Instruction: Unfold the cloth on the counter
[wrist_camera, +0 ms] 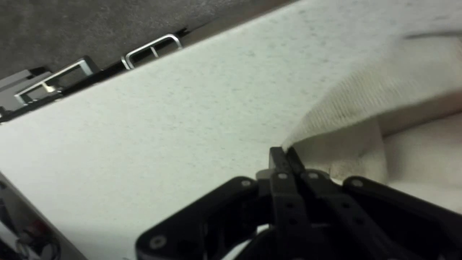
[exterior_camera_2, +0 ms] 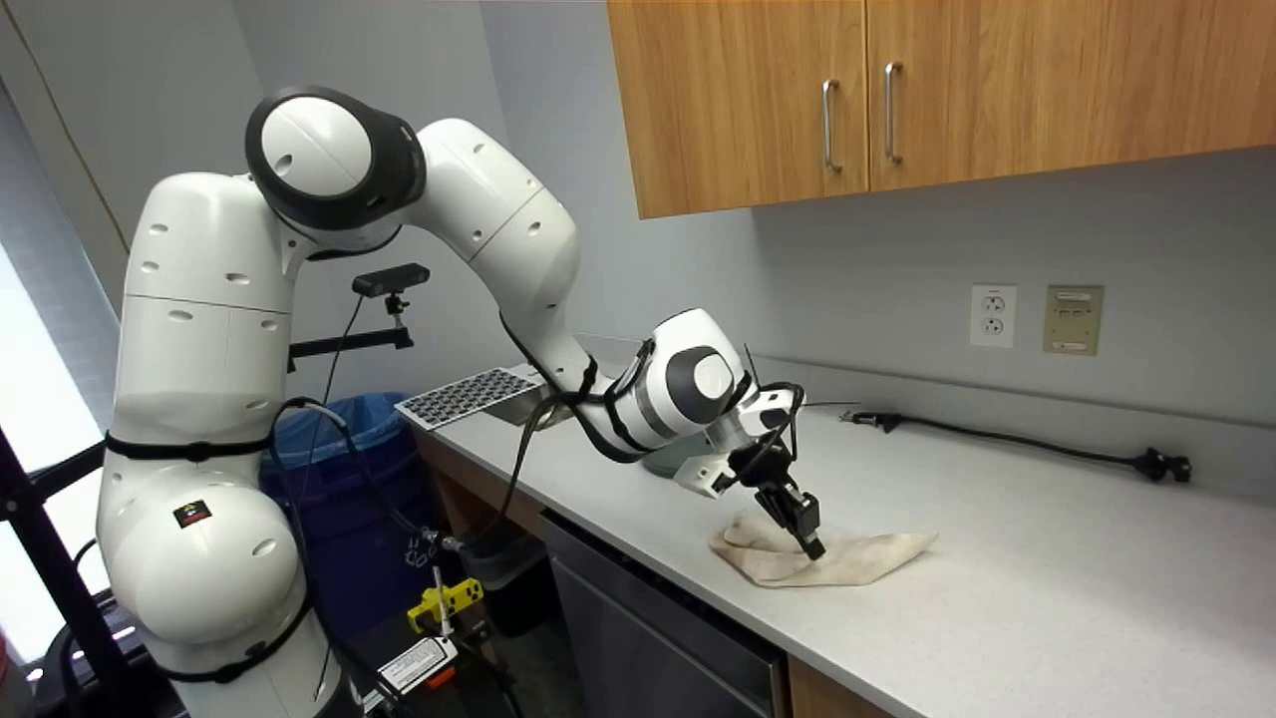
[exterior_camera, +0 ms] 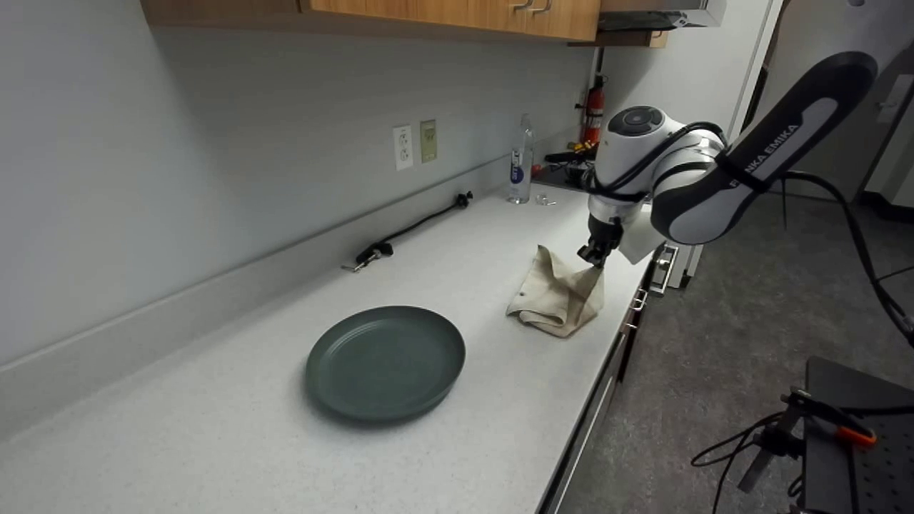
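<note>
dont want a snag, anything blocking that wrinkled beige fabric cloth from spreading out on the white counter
Nothing visible: the black claw pinches a tip of the cloth, and the round dark green plate lies apart from it on the counter.

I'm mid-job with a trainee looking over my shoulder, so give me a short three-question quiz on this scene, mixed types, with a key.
1. Multiple choice: what is the gripper shut on?
A) the black cable
B) the cloth
C) the plate's rim

2. True or false: the cloth lies flat and fully unfolded.

3. Fill in the blank: in an exterior view, a clear ____ stands upright on the counter, near the backsplash.

Key:
1. B
2. False: it is folded and creased, with part of it raised at the gripper.
3. bottle
</note>
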Controlling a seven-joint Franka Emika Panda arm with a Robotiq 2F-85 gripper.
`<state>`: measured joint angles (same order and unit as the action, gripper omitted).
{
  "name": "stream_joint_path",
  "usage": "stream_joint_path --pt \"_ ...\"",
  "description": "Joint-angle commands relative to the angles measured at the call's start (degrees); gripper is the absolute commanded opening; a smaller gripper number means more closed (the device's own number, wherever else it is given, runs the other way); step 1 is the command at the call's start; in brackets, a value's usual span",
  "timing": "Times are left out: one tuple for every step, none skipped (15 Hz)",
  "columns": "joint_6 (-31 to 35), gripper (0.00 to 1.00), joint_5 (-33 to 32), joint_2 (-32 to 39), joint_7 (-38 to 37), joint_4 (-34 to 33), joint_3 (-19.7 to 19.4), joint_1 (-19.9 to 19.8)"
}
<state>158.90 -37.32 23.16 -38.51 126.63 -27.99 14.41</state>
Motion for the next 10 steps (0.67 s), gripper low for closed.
stream_joint_path --pt "-6.9 0.00 -13.8 -0.5 -14.1 0.1 -6.4 4.1" --pt "-10.5 0.00 -16.9 -0.7 -17.4 0.2 -5.7 3.5" --pt "-13.4 0.00 -18.6 -1.2 -18.9 0.6 -3.4 1.7" --pt "-16.2 0.00 -20.1 -1.6 -20.3 0.8 -1.3 0.2" --pt "-18.5 0.00 -20.9 -1.8 -21.2 1.0 0.8 -1.3" --pt "-20.6 0.00 -21.0 -2.0 -21.2 1.0 3.1 -2.9" --pt "-22.3 0.00 -21.1 -2.0 -21.5 1.0 5.1 -4.1" --pt "-23.8 0.00 -21.0 -1.9 -21.6 0.7 6.8 -5.1" --pt "-24.9 0.24 -20.7 -1.9 -21.7 0.5 8.4 -6.1" --pt "-25.6 0.29 -20.5 -2.0 -21.6 0.6 9.8 -7.0"
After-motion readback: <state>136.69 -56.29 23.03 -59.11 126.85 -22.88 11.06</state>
